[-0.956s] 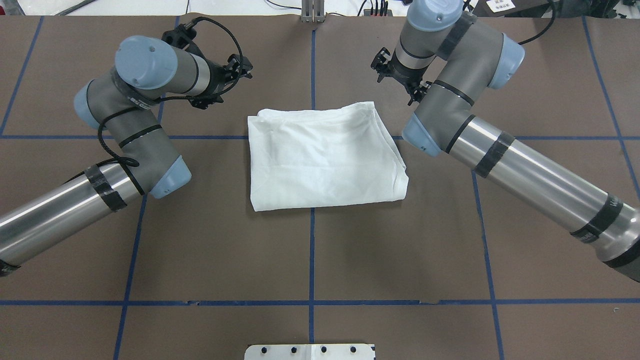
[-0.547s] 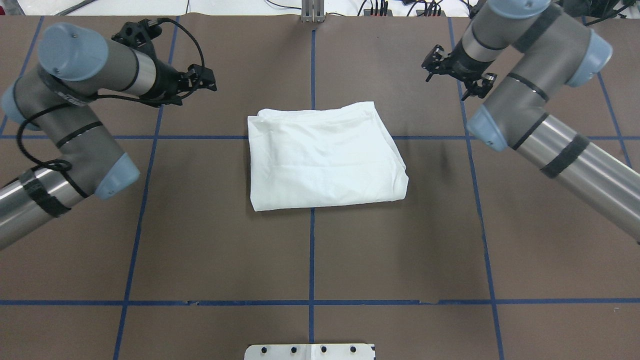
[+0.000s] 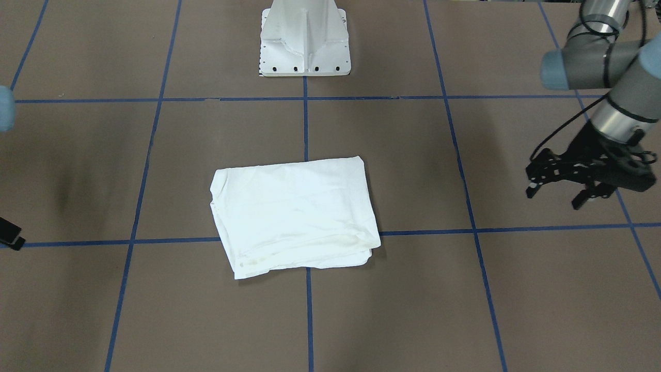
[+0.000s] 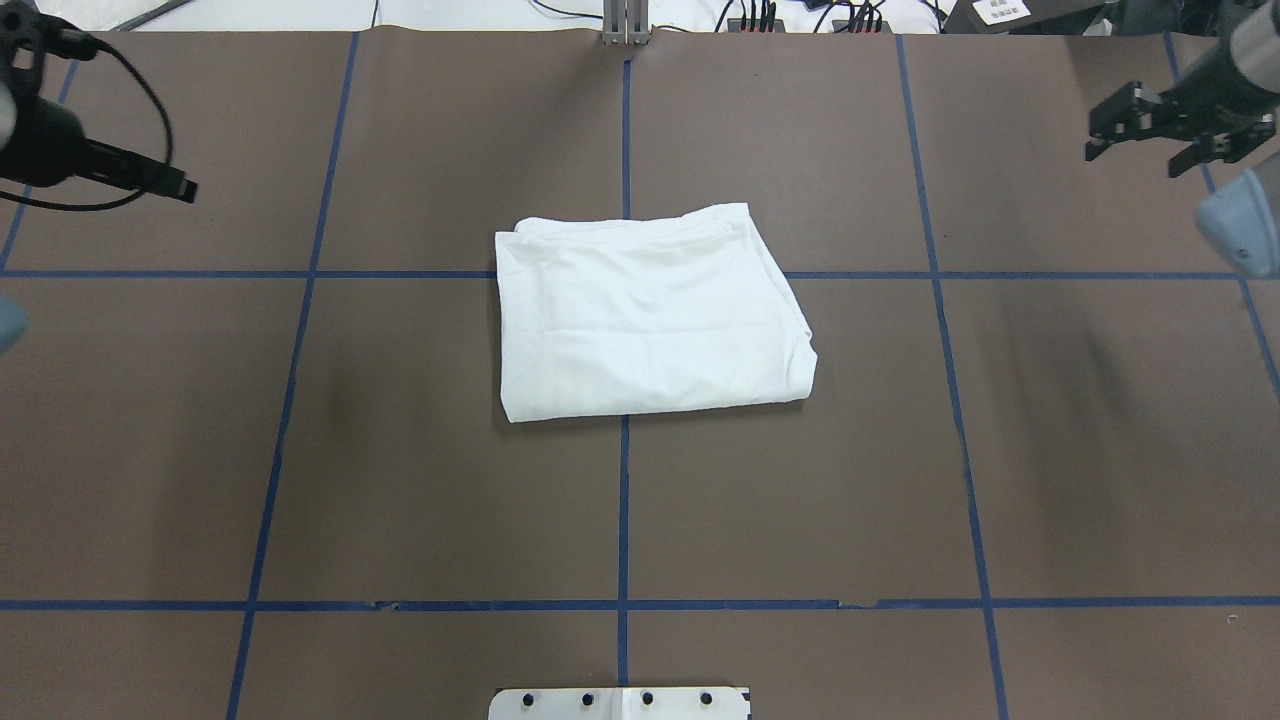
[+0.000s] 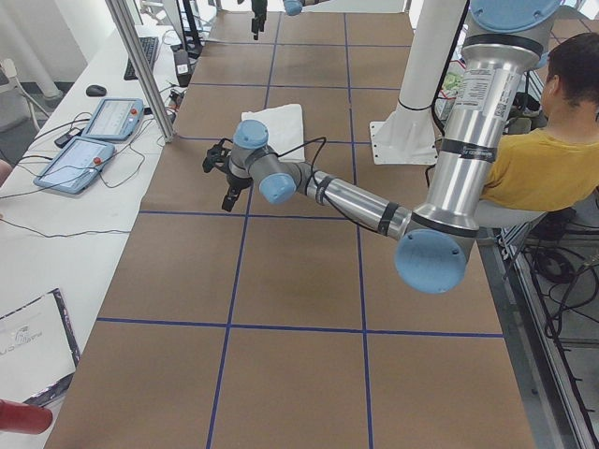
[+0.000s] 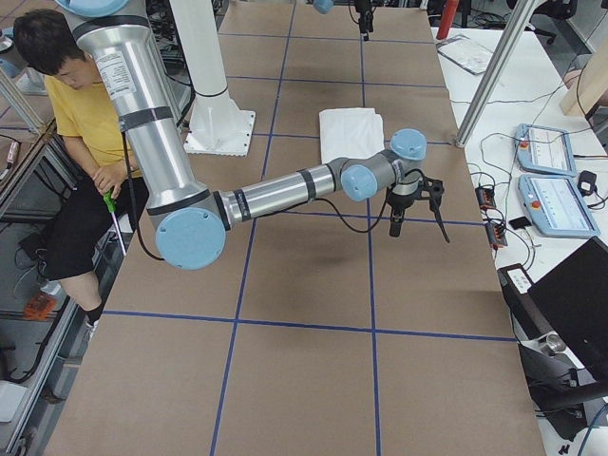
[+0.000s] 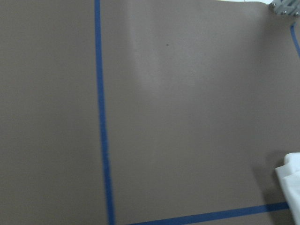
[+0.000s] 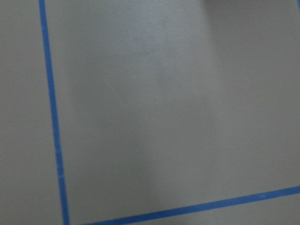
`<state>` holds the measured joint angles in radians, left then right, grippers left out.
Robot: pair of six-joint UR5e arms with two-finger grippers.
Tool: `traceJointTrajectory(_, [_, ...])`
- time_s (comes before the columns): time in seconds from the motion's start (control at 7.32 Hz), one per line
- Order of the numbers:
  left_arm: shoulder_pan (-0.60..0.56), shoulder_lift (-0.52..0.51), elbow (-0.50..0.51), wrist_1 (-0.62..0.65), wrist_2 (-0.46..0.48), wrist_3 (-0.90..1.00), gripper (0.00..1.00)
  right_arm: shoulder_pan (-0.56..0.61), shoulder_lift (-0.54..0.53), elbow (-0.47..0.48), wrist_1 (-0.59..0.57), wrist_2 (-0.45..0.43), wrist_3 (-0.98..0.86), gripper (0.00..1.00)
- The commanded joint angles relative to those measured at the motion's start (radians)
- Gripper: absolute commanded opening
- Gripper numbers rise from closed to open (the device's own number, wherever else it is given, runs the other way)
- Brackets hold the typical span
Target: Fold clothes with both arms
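pedestal base (image 4: 620, 703): white bolted plate, nearest me, on the table's centre line.
table (image 4: 400, 500): brown top with a grid of blue tape (image 4: 623, 500); plain squares lie between the base and the shirt.
T-shirt (image 4: 650, 315): white, folded into a rough rectangle. It lies flat at the middle of the table, over the crossing of the centre tape line and a cross line. Stacked fold edges show along its far side and the side toward my right. Nothing touches it.
left arm (image 5: 346, 198): stretched low and long over the table on my left side.
left claw (image 3: 553, 199): out on my left, a bit farther out than the T-shirt and well apart from it. Fingers are spread wide with nothing between them. It hangs above the table, off the surface.
left wrist view: brown table and tape lines, with a white corner of the T-shirt at the lower right edge.
right arm (image 6: 275, 195): stretched out the same way on my right side.
right claw (image 4: 1133, 160): far right, beyond the T-shirt's far edge and well apart from it. Fingers are wide apart and gripping nothing, held above the table.
right wrist view: only table and tape, blurred.
cables (image 4: 800, 15): black leads and plugs along the far edge of the table.
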<state>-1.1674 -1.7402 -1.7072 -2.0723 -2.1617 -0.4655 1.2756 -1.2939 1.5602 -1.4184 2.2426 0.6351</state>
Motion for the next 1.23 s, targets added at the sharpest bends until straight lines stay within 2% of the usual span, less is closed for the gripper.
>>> traceJointTrajectory(0.0, [-0.217, 0.108, 0.006, 0.046, -0.037, 0.384, 1.00, 0.147, -0.147, 0.027, -0.053, 0.006, -0.368, 1.00])
traceJointTrajectory(0.27, [-0.369, 0.119, 0.035, 0.199, -0.038, 0.656, 1.00, 0.229, -0.224, 0.024, -0.053, 0.011, -0.533, 1.00])
traceJointTrajectory(0.41, [-0.414, 0.163, 0.044, 0.213, -0.068, 0.665, 1.00, 0.241, -0.249, 0.024, -0.053, 0.009, -0.564, 1.00])
traceJointTrajectory(0.55, [-0.419, 0.210, 0.047, 0.206, -0.155, 0.663, 1.00, 0.267, -0.267, 0.029, -0.053, 0.011, -0.578, 1.00])
traceJointTrajectory(0.96, [-0.422, 0.225, 0.037, 0.196, -0.162, 0.656, 1.00, 0.274, -0.269, 0.027, -0.047, 0.015, -0.563, 1.00])
traceJointTrajectory(1.09, [-0.423, 0.225, 0.034, 0.198, -0.164, 0.654, 1.00, 0.274, -0.269, 0.018, -0.048, 0.064, -0.563, 1.00])
